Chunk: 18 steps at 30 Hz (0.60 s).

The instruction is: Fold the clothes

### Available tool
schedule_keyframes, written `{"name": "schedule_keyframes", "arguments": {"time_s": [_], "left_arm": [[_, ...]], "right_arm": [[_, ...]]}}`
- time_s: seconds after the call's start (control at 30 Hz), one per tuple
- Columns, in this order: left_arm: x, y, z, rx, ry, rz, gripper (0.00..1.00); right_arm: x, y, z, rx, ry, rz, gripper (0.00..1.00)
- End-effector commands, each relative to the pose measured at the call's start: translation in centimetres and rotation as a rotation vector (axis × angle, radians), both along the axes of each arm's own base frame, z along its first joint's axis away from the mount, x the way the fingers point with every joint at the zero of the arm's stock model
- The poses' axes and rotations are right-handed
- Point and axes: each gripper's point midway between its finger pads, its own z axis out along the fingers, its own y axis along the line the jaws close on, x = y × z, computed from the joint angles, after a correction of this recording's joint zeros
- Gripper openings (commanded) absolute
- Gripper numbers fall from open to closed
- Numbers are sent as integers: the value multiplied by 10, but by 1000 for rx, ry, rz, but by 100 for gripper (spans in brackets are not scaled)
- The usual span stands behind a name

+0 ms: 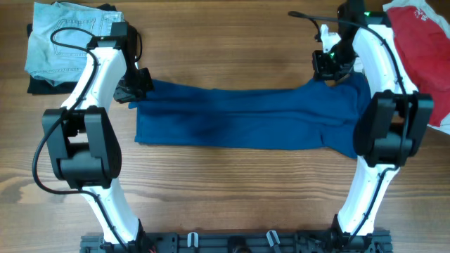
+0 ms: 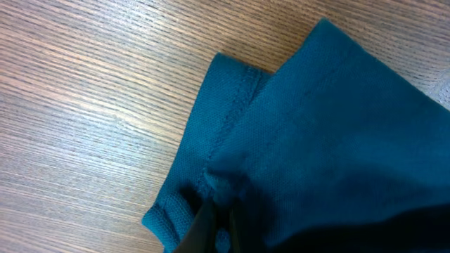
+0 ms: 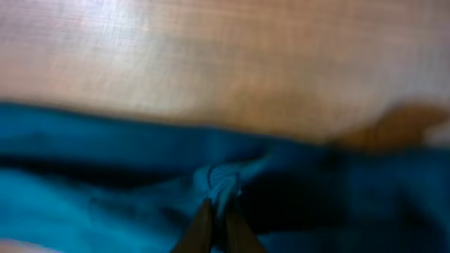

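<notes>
My left gripper (image 2: 214, 228) is clenched on a pinch of the shirt (image 1: 239, 119), and the dark blue cloth puckers right at my fingertips. Just past them a stitched hem (image 2: 238, 98) runs away from me beside a folded layer, and beyond that is the bare wood of the table (image 2: 84, 105). My right gripper (image 3: 218, 226) is likewise closed on a small bunched tuck of the same cloth. Blue folds spread to both sides of it, with blurred tabletop beyond.

From above, the shirt lies flat on the table as a long band stretched between my two grippers, one end at each. My own arms reach over those ends, and the right elbow hides part of the cloth there. Farther out, beyond my left gripper, a pair of light jeans (image 1: 60, 42) rests on a dark garment (image 1: 36, 84). Beyond my right gripper lies a red garment (image 1: 422, 56), close beside that arm.
</notes>
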Motion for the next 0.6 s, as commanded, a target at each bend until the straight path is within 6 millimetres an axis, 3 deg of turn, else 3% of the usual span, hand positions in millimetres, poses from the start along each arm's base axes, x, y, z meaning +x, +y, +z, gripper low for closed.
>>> {"name": "schedule_keyframes", "arguments": {"time_s": [0.0, 0.1, 0.27, 0.47, 0.57], "left_arm": [[-1, 8, -5, 9, 10, 34, 4], [-1, 11, -5, 9, 9, 40, 4], [1, 13, -5, 9, -2, 45, 4], [6, 13, -4, 9, -20, 45, 4], [6, 13, -4, 9, -20, 44, 4]], "right_arm": [[-21, -1, 37, -7, 34, -96, 4], [-47, 0, 47, -8, 127, -137, 4], [-70, 3, 53, -15, 217, -190, 4], [-96, 19, 23, -30, 324, -144, 5], [-94, 23, 9, -31, 309, -133, 24]]}}
